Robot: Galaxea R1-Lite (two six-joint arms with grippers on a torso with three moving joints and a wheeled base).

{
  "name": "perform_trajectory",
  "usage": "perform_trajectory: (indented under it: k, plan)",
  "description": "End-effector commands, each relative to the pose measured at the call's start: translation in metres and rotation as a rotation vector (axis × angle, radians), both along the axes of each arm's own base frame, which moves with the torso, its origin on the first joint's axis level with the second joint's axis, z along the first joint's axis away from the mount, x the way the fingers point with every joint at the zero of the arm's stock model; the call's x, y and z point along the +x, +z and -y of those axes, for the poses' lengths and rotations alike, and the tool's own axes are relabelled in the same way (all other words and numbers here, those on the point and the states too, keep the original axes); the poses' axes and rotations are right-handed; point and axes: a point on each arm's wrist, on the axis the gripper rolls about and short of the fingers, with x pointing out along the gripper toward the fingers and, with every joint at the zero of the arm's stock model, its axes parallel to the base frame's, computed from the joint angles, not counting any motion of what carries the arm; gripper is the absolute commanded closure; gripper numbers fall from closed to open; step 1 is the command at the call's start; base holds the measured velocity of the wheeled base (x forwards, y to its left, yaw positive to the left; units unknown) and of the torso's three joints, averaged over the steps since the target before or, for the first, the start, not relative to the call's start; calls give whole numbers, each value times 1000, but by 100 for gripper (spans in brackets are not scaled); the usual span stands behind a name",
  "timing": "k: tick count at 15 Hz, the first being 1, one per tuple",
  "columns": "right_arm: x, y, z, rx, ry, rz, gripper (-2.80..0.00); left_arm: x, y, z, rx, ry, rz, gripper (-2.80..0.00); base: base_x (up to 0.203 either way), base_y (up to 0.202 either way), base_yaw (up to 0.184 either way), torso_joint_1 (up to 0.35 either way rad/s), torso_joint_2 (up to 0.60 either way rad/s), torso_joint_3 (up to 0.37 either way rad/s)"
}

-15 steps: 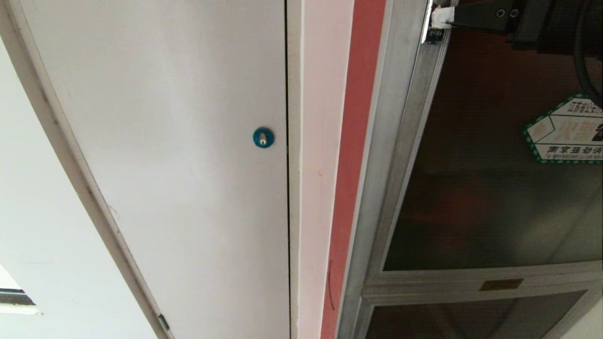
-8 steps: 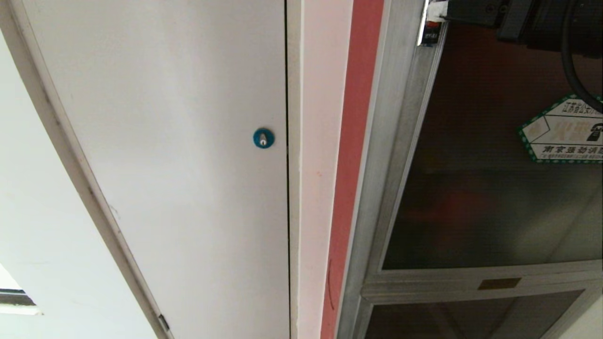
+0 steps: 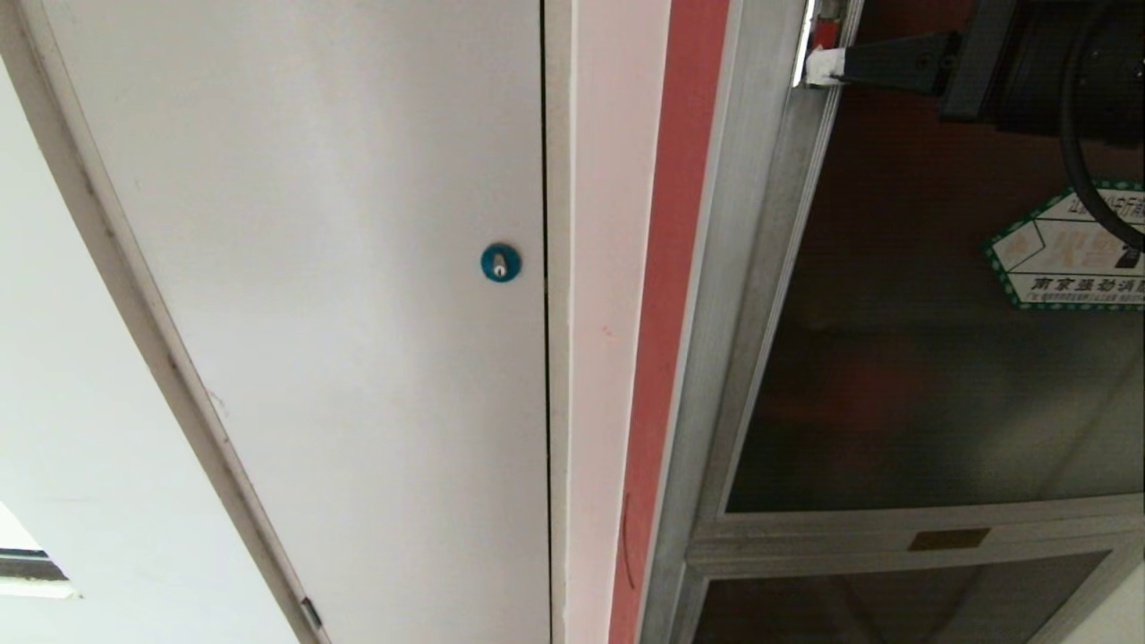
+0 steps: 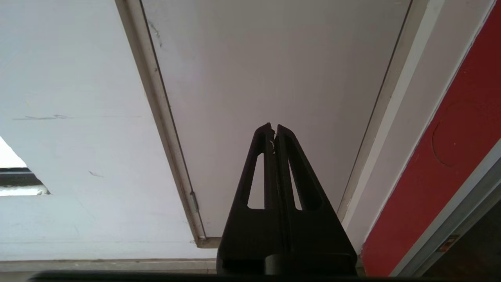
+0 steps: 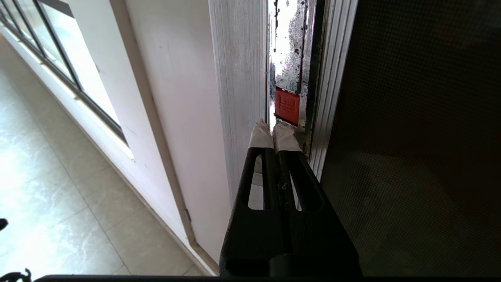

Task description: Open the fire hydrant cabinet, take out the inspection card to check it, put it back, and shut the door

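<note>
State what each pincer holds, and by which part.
Nothing. The right pincer is shut, its tips at the door's edge by the red latch. The left pincer is shut and empty.

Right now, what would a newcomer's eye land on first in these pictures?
Probably the right gripper, its white-taped fingertips pressed together at the small red latch on the aluminium edge of the dark frosted-glass door. Next, the white hexagonal green-bordered sticker on that glass at the head view's right, and the blue round lock on the plain white door to the left.
</note>
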Motion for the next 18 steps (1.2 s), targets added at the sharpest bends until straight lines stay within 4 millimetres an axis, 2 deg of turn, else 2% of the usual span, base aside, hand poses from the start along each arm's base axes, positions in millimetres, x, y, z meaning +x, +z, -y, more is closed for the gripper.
perform_trajectory:
  k: [1, 8, 11, 13, 15, 18]
  plan:
    - [-3, 5, 1, 8, 4, 28, 0, 0, 0, 0, 0, 0, 0, 0, 0, 0, 0, 0, 0, 0]
    - [-3, 7, 1, 11, 3, 45, 0, 0, 0, 0, 0, 0, 0, 0, 0, 0, 0, 0, 0, 0]
    - [-10, 0, 2, 4, 7, 16, 0, 0, 0, 0, 0, 0, 0, 0, 0, 0, 0, 0, 0, 0]
    - [-26, -5, -2, 4, 34, 5, 0, 0, 0, 0, 0, 0, 0, 0, 0, 0, 0, 0, 0, 0]
    - [-47, -7, -14, 9, 52, 11, 0, 0, 0, 0, 0, 0, 0, 0, 0, 0, 0, 0, 0, 0]
    - [-68, -9, -38, 57, -65, 70, 0, 0, 0, 0, 0, 0, 1, 0, 0, 0, 0, 0, 0, 0]
